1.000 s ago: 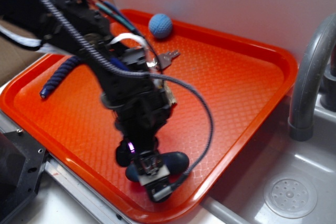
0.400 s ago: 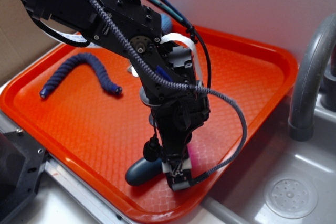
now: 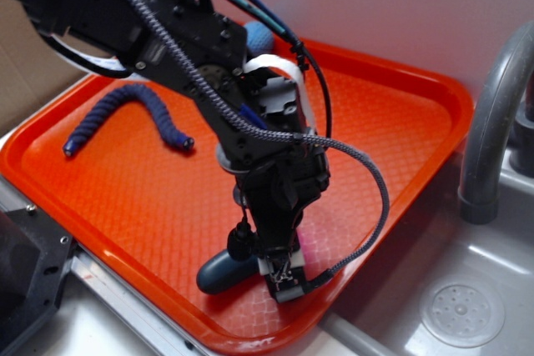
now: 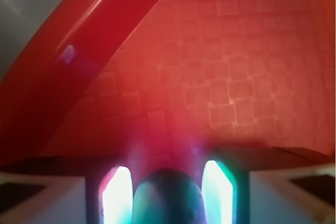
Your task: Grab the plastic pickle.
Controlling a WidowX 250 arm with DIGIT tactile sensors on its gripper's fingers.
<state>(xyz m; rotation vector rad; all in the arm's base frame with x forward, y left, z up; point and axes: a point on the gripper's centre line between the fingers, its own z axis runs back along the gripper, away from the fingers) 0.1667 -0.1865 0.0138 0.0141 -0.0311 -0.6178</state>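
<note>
The pincer (image 3: 279, 277) is down at the near edge of the orange tray (image 3: 400, 131), and the plastic pickle (image 3: 221, 273) lies flat there, one end between the fingers and its long axis running out to the left. In the wrist view its rounded end (image 4: 168, 198) sits between the closed fingers; they're most likely gripping it. Also in the tray: blue rope (image 3: 125, 114), blue ball (image 3: 260, 39).

the plastic pickle (image 3: 224, 273) is laid at the tray's (image 3: 400, 135) near edge, under the end effector (image 3: 282, 277); the rope (image 3: 125, 114) is set far left, the sink (image 3: 467, 289) right.
</note>
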